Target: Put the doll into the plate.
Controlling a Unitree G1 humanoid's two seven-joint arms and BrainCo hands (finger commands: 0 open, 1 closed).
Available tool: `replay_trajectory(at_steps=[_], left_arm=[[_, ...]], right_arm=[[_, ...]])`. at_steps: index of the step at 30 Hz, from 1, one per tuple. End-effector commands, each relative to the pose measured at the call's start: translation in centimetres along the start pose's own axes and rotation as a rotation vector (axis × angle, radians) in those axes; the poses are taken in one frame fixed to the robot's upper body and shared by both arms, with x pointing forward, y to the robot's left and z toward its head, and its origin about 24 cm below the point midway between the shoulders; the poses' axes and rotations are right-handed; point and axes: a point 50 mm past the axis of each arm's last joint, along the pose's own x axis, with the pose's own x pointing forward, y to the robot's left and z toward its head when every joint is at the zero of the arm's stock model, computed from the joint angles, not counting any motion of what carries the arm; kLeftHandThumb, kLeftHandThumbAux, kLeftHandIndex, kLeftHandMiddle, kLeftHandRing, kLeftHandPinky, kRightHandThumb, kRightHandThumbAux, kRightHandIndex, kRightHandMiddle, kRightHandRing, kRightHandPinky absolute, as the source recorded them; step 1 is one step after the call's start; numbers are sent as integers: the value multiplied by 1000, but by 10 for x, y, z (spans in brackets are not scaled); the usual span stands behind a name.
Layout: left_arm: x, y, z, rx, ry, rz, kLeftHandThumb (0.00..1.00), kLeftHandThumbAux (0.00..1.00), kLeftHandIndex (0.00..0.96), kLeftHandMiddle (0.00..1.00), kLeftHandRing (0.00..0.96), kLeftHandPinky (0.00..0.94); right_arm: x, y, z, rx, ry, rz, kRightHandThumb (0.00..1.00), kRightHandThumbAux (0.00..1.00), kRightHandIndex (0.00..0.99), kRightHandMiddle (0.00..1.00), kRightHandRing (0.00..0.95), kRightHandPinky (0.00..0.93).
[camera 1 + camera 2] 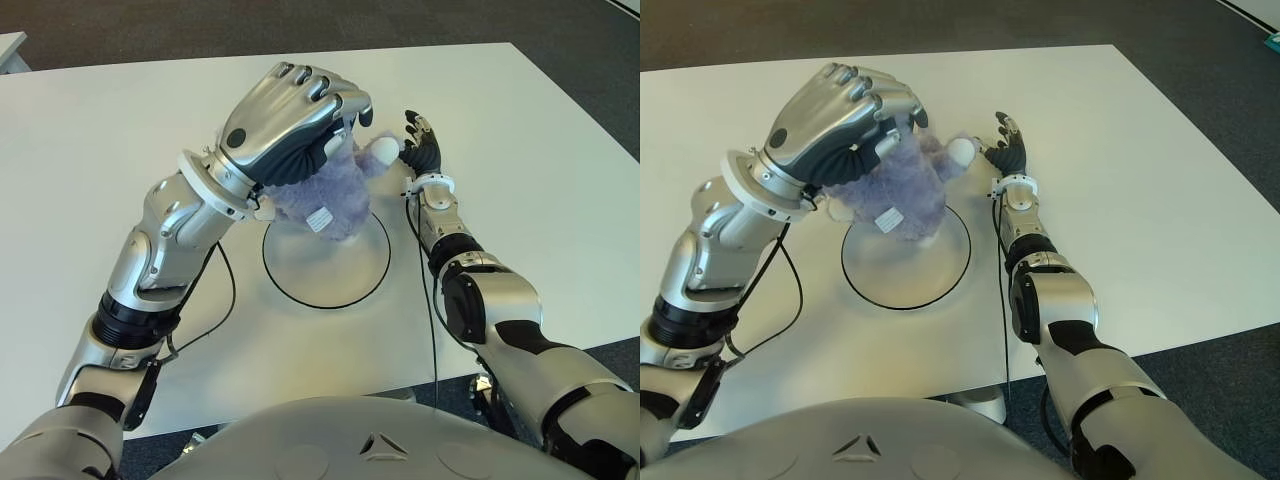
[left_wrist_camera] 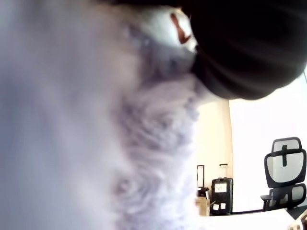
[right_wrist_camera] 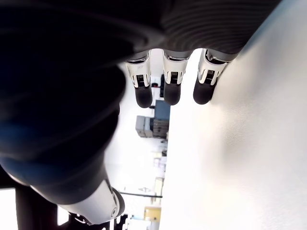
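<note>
Left robot hand (image 1: 300,110) curled down over a fuzzy lavender doll (image 1: 325,195), fingers (image 1: 320,88) wrapped over the top of it, so clamped on it for sure. Hanging under the palm, just above the far edge of the plate (image 1: 300,285); bottom of the doll looks to overlap the rim from the head views, but can't tell whether it's actually touching or just hovering. Little white tag (image 1: 319,219) sticking out of the doll's underside, white foot or paw (image 1: 384,152) poking out toward the right robot hand. Left wrist view pretty much all purple fluff (image 2: 144,143) pressed against the camera, with a dark finger pad (image 2: 240,48) over it and a bit of the doll's white face (image 2: 168,33).

Right robot hand (image 1: 423,142) just beside the doll's white paw, upright, fingers (image 3: 171,88) stretched out straight and holding nothing. Looks almost in contact with the paw, hard to say for certain.

Plate flat and white with a thin black rim, sitting on the white worktop (image 1: 530,170) right below the left robot hand.
</note>
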Motion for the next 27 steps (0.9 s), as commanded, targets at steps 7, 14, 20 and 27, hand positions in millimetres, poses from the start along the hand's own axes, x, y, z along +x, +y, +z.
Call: replay_trajectory(at_steps=[7, 14, 20, 27], left_arm=[[-5, -12, 4, -60, 6, 45, 852, 666, 399, 547, 796, 825], [-7, -14, 5, -66, 13, 60, 852, 666, 399, 546, 792, 811], [-9, -18, 6, -87, 19, 51, 852, 666, 398, 543, 787, 801], [-12, -20, 8, -105, 22, 44, 852, 666, 398, 544, 787, 815]], right_arm=[[-27, 8, -58, 16, 253, 21, 353, 848, 119, 68, 27, 35], [-27, 8, -57, 21, 248, 21, 370, 848, 127, 63, 18, 20], [-27, 7, -57, 26, 247, 25, 379, 854, 130, 44, 3, 21], [-27, 8, -57, 21, 249, 29, 366, 863, 121, 46, 10, 42]])
